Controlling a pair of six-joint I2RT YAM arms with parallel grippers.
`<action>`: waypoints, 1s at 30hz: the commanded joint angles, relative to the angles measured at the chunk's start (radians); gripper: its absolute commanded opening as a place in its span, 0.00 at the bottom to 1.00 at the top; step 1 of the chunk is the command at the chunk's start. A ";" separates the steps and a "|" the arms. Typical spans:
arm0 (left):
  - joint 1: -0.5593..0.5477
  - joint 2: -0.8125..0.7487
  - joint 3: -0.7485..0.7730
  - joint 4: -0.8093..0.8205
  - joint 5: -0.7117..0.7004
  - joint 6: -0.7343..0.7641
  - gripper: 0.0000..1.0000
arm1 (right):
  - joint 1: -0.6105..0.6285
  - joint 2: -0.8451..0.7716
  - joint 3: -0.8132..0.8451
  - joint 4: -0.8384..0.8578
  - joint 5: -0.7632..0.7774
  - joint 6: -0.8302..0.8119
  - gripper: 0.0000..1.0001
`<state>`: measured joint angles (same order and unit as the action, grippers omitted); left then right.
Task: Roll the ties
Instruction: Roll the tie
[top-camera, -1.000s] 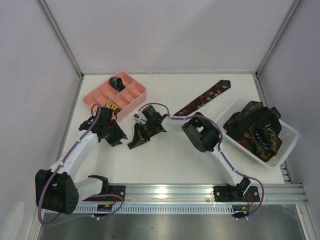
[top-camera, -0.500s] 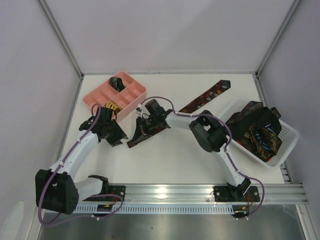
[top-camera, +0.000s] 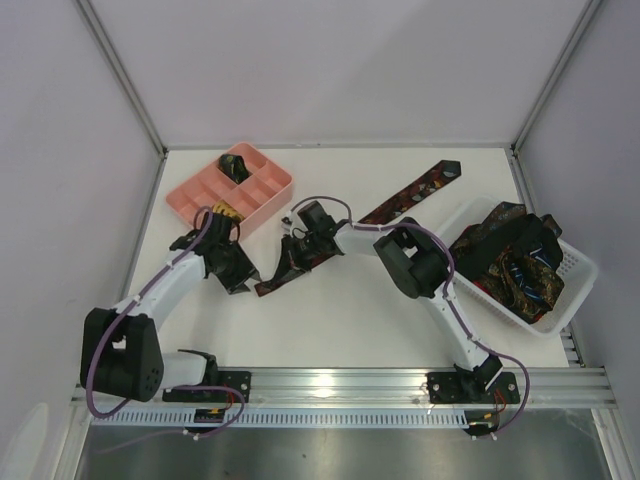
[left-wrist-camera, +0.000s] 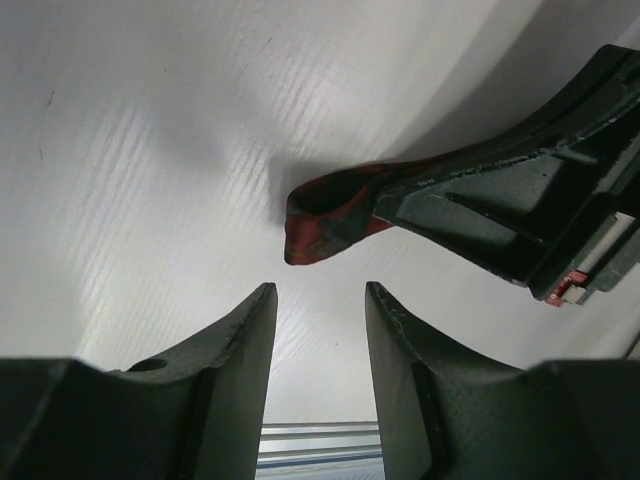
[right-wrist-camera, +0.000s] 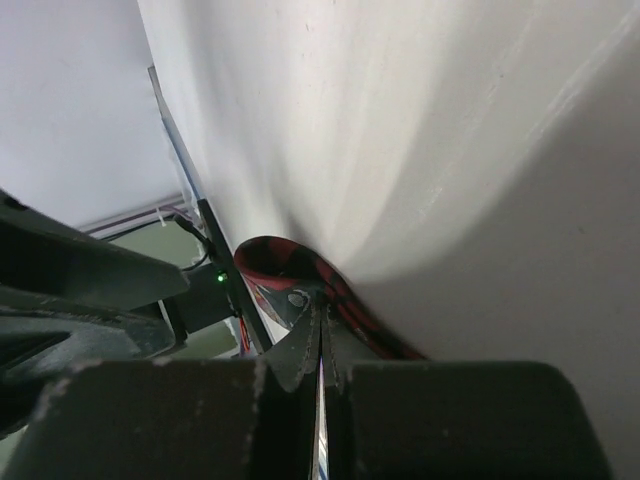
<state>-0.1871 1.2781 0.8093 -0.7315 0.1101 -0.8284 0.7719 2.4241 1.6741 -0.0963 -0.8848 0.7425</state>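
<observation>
Pink tray (top-camera: 192, 196), far left corner, holds a rolled tie (top-camera: 236, 165). White basket (top-camera: 580, 268), right edge, holds a heap of ties (top-camera: 510, 255). On the white table (top-camera: 350, 320) one tie (top-camera: 410, 193) lies diagonally. The right gripper (right-wrist-camera: 320, 315) pinches its near end, and the left gripper (left-wrist-camera: 320, 300) stands narrowly parted just beside the tip.

From my station I see a white table (top-camera: 350, 330), evenly lit, with only soft shadows on it; a pale back wall (top-camera: 340, 70) closes its far edge; a left wall (top-camera: 60, 180) and a right wall (top-camera: 600, 180) of the same lilac-white flank it; aluminium posts (top-camera: 120, 75) slant at the far corners; an aluminium rail (top-camera: 400, 385) runs along the near edge; a grey metal sheet (top-camera: 350, 455) lies below it.
</observation>
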 joint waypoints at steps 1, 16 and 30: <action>0.014 0.020 -0.033 0.047 0.014 0.021 0.47 | 0.001 0.024 0.018 -0.008 0.049 -0.035 0.00; 0.014 0.116 -0.131 0.299 0.023 0.058 0.48 | -0.020 0.052 0.007 0.021 0.033 0.011 0.00; 0.014 0.147 -0.119 0.273 -0.012 0.057 0.08 | -0.031 0.026 0.041 -0.071 0.050 -0.031 0.00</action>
<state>-0.1825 1.4281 0.6804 -0.4370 0.1356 -0.7929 0.7570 2.4371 1.6894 -0.0933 -0.9001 0.7616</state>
